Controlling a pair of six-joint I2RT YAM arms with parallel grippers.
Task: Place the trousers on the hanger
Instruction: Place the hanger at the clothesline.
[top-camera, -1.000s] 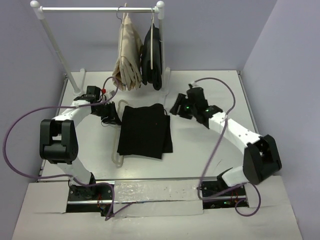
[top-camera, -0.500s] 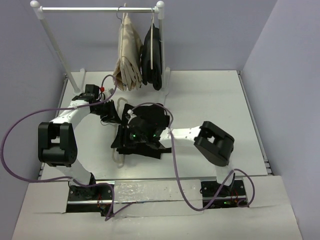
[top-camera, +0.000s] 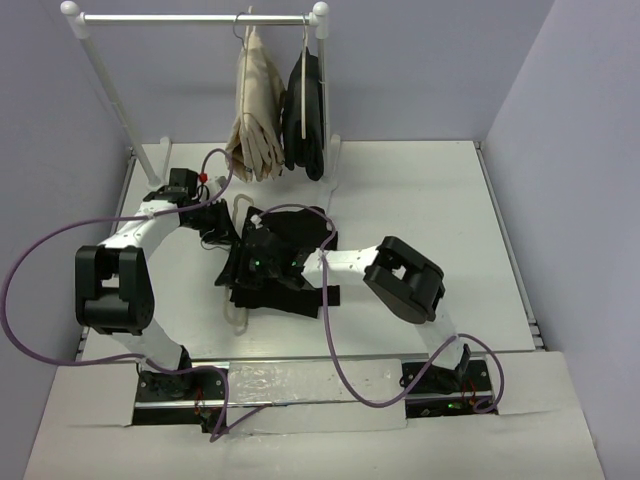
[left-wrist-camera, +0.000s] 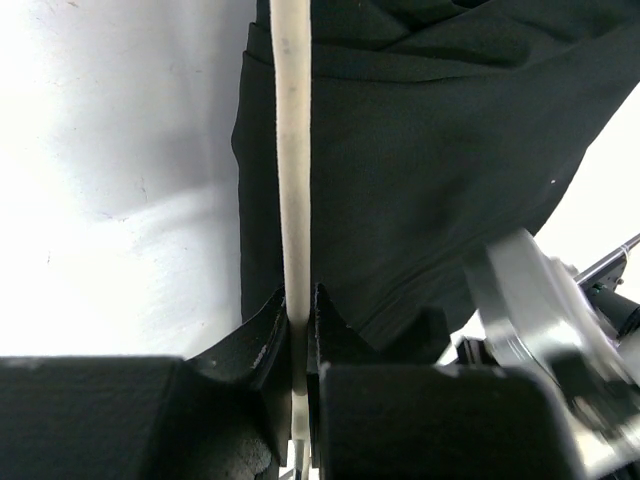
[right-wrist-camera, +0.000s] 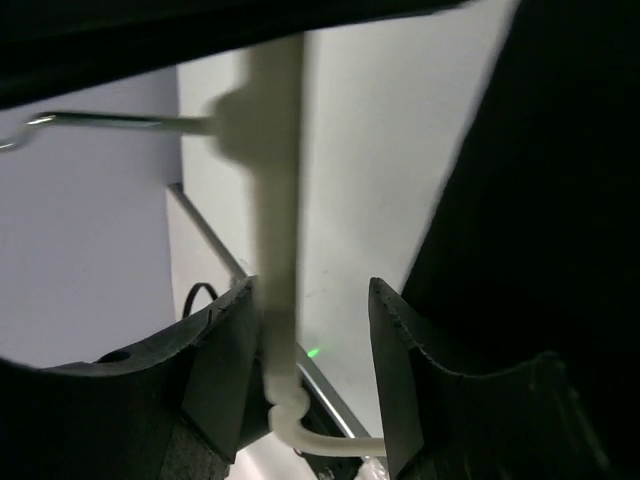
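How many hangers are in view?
3. Two hangers on the rail carry beige trousers and a black garment; the third hanger lies on the table with the black trousers, pinched by the left gripper.

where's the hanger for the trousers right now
On the table left of centre in the top view, the hanger lies along the left edge of the trousers, its bar clamped in the left gripper.

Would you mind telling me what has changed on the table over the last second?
The right arm swung in from the right, across the trousers. The right gripper now sits open around the hanger at their left edge. The trousers' left side has bunched and shifted slightly leftward. The left gripper stays shut on the hanger. The beige trousers and black garment hang unchanged.
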